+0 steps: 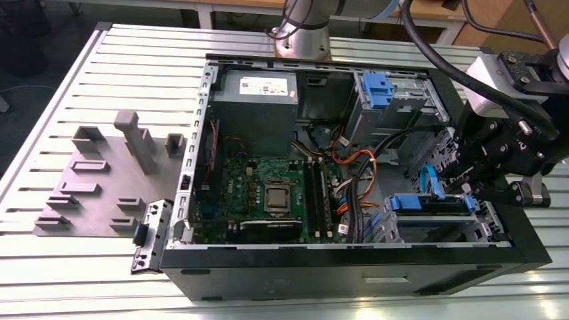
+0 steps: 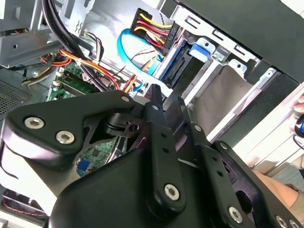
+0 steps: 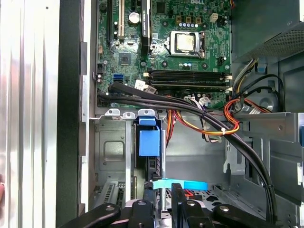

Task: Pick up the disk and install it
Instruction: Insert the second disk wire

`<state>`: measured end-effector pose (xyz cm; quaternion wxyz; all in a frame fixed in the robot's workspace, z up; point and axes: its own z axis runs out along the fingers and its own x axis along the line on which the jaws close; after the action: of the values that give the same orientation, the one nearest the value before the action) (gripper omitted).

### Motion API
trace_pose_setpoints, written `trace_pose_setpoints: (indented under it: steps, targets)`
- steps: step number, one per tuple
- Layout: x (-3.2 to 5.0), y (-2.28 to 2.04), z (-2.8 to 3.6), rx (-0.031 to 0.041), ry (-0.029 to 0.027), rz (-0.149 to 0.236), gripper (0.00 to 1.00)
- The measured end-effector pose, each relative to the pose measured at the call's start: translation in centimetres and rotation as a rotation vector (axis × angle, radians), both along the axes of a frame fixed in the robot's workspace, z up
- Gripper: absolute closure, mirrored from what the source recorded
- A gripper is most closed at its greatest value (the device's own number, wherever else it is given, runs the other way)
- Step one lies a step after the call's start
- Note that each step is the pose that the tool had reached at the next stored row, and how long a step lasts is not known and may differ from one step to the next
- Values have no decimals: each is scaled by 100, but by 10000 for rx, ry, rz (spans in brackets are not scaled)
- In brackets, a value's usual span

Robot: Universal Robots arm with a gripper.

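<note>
One slatted tabletop (image 1: 53, 107) carries everything, presumably so parts stay at fixed spots within the arm's reach. One open PC case (image 1: 356, 267) lies on its side with the cover off, so the bays can be reached from above. One grey fixture plate (image 1: 98, 193) sits at 9 o'clock of the case and holds several upright blocks, probably as parking spots for parts. None of them holds a drive now.

Inside the case, in the exterior view:
- 1 power supply (image 1: 256, 100) at 11 o'clock.
- 1 board (image 1: 266, 193) approx. at 7 o'clock.
- 1 blue release latch on the upper bay at 1 o'clock, and 1 blue-railed carrier, the disk (image 1: 427, 203), in the lower cage at 4 o'clock.

The disk sits in the cage slot with its blue rail (image 3: 149, 142) facing out and cable plugs at its end (image 2: 183, 66). It looks seated or nearly so, though full seating can't be confirmed.

One pincer (image 1: 476, 177) hangs over the case's 3 o'clock wall, just beside the disk's cage, where it can reach or press the rail. It is part open and grips nothing.

1 light-blue data cable (image 1: 430, 180) arcs over the cage, near the pincer. An orange wire bundle (image 1: 356, 167) runs between board and bays.
</note>
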<state>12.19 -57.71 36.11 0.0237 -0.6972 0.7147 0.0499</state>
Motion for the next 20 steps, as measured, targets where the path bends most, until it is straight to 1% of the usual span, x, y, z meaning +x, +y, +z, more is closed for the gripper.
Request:
trace_pose_setpoints:
  steps: [6, 10, 17, 20]
  targets:
    - [48, 3, -9, -2, 7, -1, 71]
    - [65, 15, -15, -1, 10, -3, 71]
    - [76, 75, -24, -1, 10, 1, 71]
    - [82, 95, -30, -1, 10, 9, 71]
